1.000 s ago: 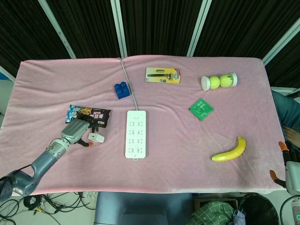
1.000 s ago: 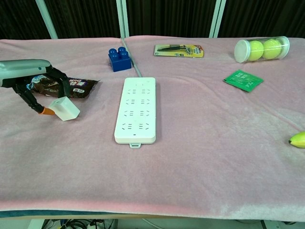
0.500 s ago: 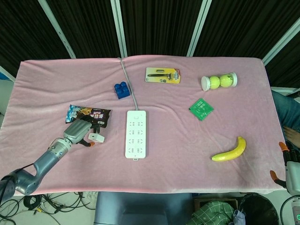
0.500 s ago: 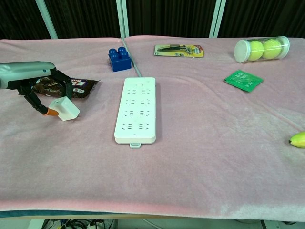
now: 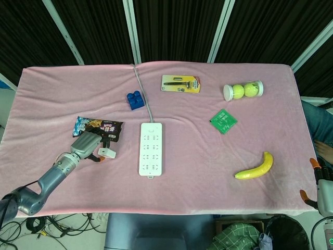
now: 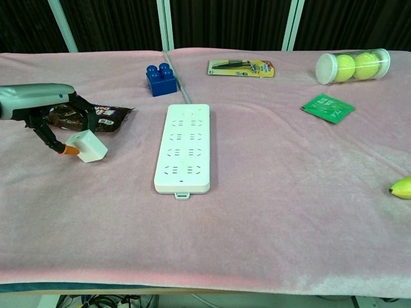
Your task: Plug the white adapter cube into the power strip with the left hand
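The white adapter cube (image 6: 88,146) rests on the pink cloth, left of the white power strip (image 6: 183,147). My left hand (image 6: 54,119) wraps around it: the orange thumb tip touches its left face and a dark finger reaches down behind it. In the head view the adapter cube (image 5: 107,152) lies at the left hand's (image 5: 86,146) fingertips, a short way left of the power strip (image 5: 151,148). My right hand (image 5: 316,190) shows only at the lower right edge, off the table, with orange fingertips apart and nothing in them.
A dark snack bag (image 6: 96,115) lies just behind the cube. A blue block (image 6: 160,79) and the strip's cable (image 5: 141,88) are further back. A razor pack (image 6: 241,67), tennis ball tube (image 6: 352,65), green packet (image 6: 328,107) and banana (image 5: 255,167) lie to the right.
My left hand has drawn its fingers in around the cube. The cube has stayed in place on the cloth.
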`<state>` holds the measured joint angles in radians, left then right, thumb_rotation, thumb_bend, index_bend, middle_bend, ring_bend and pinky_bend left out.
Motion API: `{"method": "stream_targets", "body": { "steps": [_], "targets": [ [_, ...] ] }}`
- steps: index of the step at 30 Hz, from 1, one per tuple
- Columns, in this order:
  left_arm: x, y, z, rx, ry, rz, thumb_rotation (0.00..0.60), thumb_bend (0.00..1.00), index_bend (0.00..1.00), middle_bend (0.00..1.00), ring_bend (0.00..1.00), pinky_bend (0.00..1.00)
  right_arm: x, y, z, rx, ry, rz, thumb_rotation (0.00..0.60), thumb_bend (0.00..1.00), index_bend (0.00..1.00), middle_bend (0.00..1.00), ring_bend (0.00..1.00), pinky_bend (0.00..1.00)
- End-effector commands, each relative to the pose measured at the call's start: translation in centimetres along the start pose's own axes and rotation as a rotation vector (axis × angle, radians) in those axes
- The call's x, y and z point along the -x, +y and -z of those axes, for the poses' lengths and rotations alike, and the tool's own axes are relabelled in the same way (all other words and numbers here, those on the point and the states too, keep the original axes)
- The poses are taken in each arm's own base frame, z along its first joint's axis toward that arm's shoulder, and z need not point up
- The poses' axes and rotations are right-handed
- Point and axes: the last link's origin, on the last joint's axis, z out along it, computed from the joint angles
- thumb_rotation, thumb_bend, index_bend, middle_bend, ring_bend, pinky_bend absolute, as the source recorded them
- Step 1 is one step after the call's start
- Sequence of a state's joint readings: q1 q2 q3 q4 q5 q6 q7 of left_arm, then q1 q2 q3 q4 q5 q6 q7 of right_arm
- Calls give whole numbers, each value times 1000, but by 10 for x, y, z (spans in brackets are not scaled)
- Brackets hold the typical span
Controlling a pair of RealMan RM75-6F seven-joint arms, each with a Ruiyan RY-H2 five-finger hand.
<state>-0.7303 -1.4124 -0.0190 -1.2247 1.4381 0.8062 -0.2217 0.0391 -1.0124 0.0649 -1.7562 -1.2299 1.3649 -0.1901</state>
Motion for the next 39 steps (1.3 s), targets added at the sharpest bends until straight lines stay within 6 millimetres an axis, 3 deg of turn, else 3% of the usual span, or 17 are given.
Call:
{"method": "stream_targets", "body": {
  "steps": [1,13,24,33,39],
  "targets": [
    [0,0,0,1,5,-1,600,231,482,497,166,114,0,0,0,0,0,0,600,191,0,38,134,171],
    [-3,1,1,-8,13,-20,600,378,523,525,177,117,0,1,0,7,-7,-7,600,195,0,38,134,189],
    [-46,18,-4,14,48,-90,600,404,554,557,196,119,0,0,1,1,0,-7,600,195,0,38,135,190],
    [-94,50,-41,3,4,-267,600,412,574,573,203,120,0,-2,1,-2,1,-4,600,195,0,38,135,190],
    [-126,98,-87,-5,16,-298,600,431,583,581,205,121,0,0,1,4,3,-6,600,195,0,38,135,190]
  ]
}}
